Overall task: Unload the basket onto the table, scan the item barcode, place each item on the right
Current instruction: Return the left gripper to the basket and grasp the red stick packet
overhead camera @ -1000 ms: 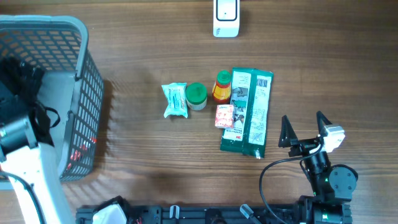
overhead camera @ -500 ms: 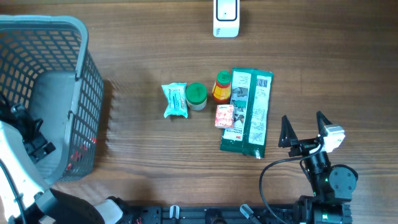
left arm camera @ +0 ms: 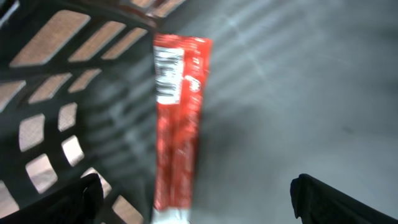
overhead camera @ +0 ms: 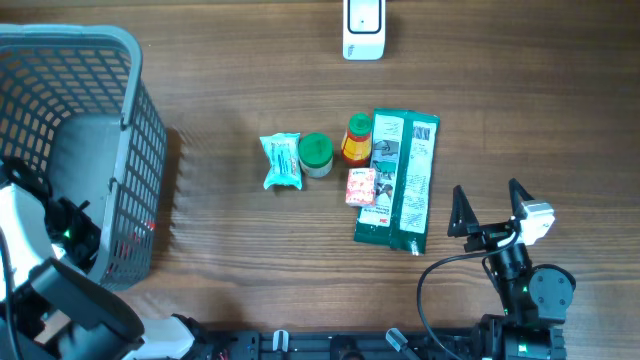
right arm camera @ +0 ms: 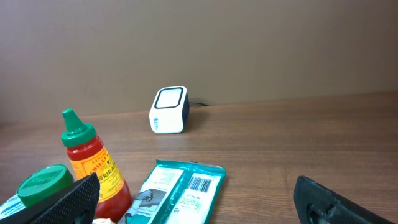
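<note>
**A:** Overhead: scanner [overhead camera: 363, 28] sits at the far edge of the table [overhead camera: 250, 260], right gripper [overhead camera: 487, 190] gapes near the green packet [overhead camera: 398, 180].

**B:** Left wrist: left gripper [left arm camera: 196, 194] is spread wide over a red packet [left arm camera: 177, 118] in the basket [left arm camera: 56, 107]. Right wrist: scanner behind sauce bottle [right arm camera: 90, 162].

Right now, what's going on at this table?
Nothing is being held. The left hand is open over a red packet lying inside the grey basket. The right hand is open too, near the long green packet. A sauce bottle, a green-lidded jar and a pale blue packet sit mid-table. The white scanner stands at the far side.
</note>
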Available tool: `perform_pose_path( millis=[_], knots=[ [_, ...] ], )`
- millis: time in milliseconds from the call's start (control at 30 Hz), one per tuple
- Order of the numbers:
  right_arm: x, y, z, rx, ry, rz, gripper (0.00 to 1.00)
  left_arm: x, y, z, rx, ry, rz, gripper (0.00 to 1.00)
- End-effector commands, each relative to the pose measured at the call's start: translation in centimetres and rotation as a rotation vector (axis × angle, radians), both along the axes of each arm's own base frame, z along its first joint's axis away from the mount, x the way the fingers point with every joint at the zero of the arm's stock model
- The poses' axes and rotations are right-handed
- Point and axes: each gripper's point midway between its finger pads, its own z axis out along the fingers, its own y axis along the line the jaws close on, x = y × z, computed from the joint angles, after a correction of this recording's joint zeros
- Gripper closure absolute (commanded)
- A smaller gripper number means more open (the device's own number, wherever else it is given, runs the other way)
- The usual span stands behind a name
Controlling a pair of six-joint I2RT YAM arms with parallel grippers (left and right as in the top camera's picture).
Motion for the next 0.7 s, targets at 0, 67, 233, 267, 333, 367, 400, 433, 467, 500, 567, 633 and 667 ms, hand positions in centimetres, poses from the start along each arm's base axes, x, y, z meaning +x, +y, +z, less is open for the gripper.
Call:
perform_pose_path(
  millis=[0,67,233,267,333,367,400,433,467,500,567,633,667],
  knots=[
    [0.0,-0.2,0.1,0.001,-0.005,-0.009,0.0,-0.7,-0.6,-1.6,-0.048,0.054,0.022,0.0],
    [0.0,-0.2,0.1,0.002,-0.005,-0.009,0.0,-0.8,-0.6,-2.1,-0.063,0.066,-0.003,0.0],
    [0.0,-0.2,0.1,0.002,-0.005,-0.009,0.0,-1.1,-0.7,-3.2,-0.092,0.106,-0.067,0.0],
    [0.0,-0.2,0.1,0.001,-0.005,-0.009,0.0,-1.2,-0.6,-3.4,-0.096,0.115,-0.068,0.0],
    [0.0,-0.2,0.1,0.002,-0.005,-0.009,0.0,-1.5,-0.7,-4.0,-0.11,0.141,-0.07,0.0],
    [0.0,-0.2,0.1,0.001,-0.005,-0.009,0.0,-1.6,-0.8,-4.3,-0.115,0.15,-0.071,0.0],
    [0.0,-0.2,0.1,0.002,-0.005,-0.009,0.0,-1.5,-0.8,-4.4,-0.118,0.153,-0.073,0.0],
    [0.0,-0.2,0.1,0.001,-0.005,-0.009,0.01,-1.5,-0.7,-4.6,-0.12,0.155,-0.073,0.0],
    [0.0,-0.2,0.1,0.001,-0.005,-0.009,0.0,-1.3,-0.6,-4.9,-0.118,0.152,-0.083,0.0],
    [0.0,-0.2,0.1,0.001,-0.005,-0.009,0.0,-1.1,-0.4,-5.3,-0.111,0.143,-0.097,0.0],
    [0.0,-0.2,0.1,0.002,-0.005,-0.009,0.0,-0.6,0.1,-6.1,-0.089,0.122,-0.124,0.0],
    [0.0,-0.2,0.1,0.002,-0.005,-0.009,0.0,0.0,0.6,-7.2,-0.052,0.096,-0.13,0.0],
    [0.0,-0.2,0.1,0.002,-0.005,-0.009,0.0,0.5,1.0,-7.8,-0.022,0.073,-0.133,0.0]
  ],
)
